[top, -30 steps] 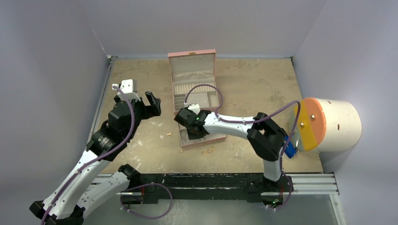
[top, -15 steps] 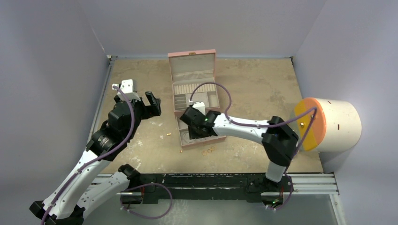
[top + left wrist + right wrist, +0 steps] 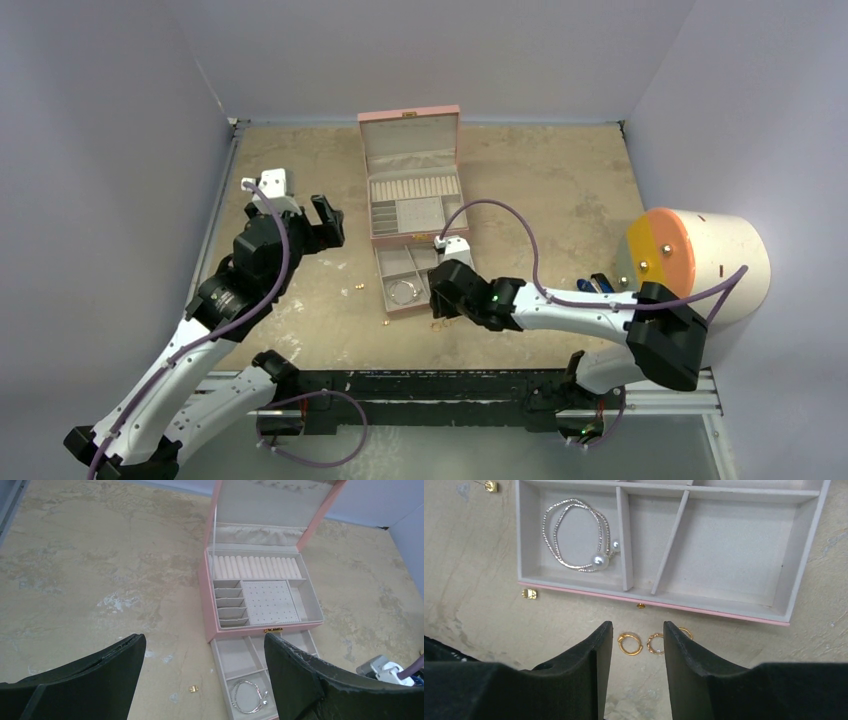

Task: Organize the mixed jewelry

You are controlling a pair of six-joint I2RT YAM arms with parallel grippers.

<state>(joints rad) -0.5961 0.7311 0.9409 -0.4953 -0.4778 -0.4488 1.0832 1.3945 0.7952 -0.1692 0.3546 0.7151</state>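
Gold rings (image 3: 630, 643), tiny, light, hard and slippery, are judged best pinched singly across the band, as they are easily flicked away. They are seen on the table (image 3: 469, 570) just in front of the pulled-out drawer (image 3: 804, 565), below the right gripper (image 3: 635, 630), whose fingers are parted and empty. The left gripper (image 3: 202, 645) is spread wide, empty. Compared with a second earlier, the right gripper is withdrawn from the drawer, and the silver hoop (image 3: 574, 535) is uncovered in its left compartment.

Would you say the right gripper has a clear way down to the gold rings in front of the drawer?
Probably yes: the right gripper hangs open right over the gold rings, nothing lies between, and the drawer front stands clear beyond them.
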